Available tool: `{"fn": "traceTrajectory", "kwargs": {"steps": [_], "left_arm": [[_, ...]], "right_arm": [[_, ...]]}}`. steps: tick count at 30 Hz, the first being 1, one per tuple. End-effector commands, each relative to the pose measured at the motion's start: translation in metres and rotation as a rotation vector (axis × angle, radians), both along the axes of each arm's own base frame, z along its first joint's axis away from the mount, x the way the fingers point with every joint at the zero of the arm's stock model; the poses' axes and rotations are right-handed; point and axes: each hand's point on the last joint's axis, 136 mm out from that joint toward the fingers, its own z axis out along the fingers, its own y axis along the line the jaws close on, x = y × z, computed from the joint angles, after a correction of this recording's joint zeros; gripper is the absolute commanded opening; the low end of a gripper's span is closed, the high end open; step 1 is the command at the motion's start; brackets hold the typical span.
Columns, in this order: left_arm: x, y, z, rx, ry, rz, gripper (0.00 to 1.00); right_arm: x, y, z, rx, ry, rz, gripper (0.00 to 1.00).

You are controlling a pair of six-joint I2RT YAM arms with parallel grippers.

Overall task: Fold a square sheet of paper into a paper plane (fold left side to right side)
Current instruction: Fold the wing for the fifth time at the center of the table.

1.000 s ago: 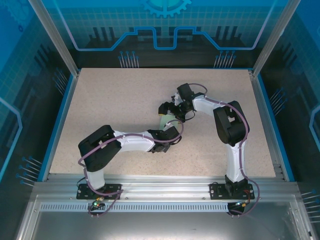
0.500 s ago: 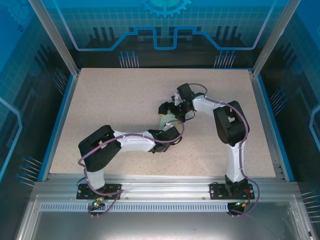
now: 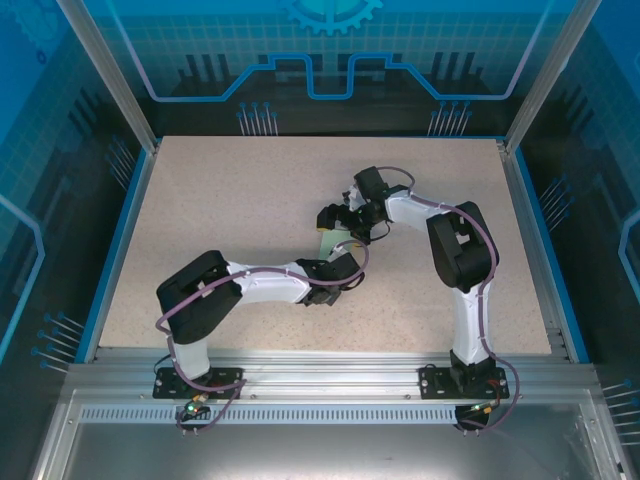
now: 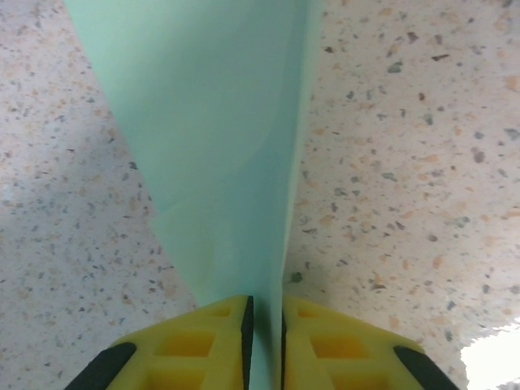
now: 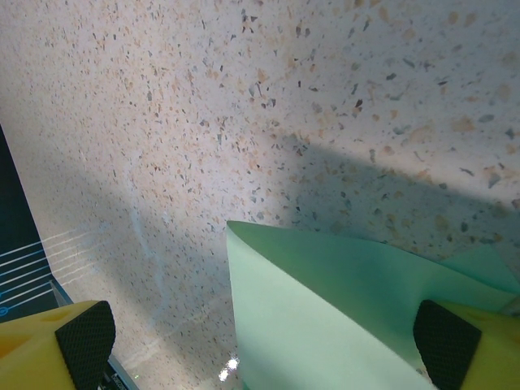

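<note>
Mint-green square sheet of paper between the closing fingers of the left end effector above the speckled tabletop; right end effector spread wide, straddling it.

Overhead camera: fixed high behind the arm bases, facing down and forward, distant, with the whole surface in frame.

Left wrist camera: very close, looking past the left pincer at 6 o'clock along the square sheet of paper toward 12 o'clock.

Right wrist camera: equally close, with the right pincer fingertips at 7 and 5 o'clock.

Shared ground: all three cover that paper and the speckled surface around it, at frame centre overhead.
</note>
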Motion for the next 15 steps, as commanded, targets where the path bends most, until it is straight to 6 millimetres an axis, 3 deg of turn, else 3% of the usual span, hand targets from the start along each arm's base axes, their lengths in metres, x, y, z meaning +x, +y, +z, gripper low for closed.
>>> {"fn": "traceTrajectory", "kwargs": {"steps": [1, 8, 15], "left_arm": [[-0.001, -0.006, 0.01, -0.095, 0.034, -0.01, 0.17], [0.001, -0.006, 0.013, -0.257, 0.103, 0.017, 0.16], [-0.003, -0.007, 0.004, -0.393, 0.176, 0.049, 0.16]], "right_arm": [[-0.025, -0.002, -0.034, -0.061, 0.087, 0.04, 0.99], [-0.019, -0.002, -0.019, -0.03, 0.052, 0.051, 0.99], [-0.012, -0.009, -0.005, -0.007, 0.017, 0.032, 1.0]]}}
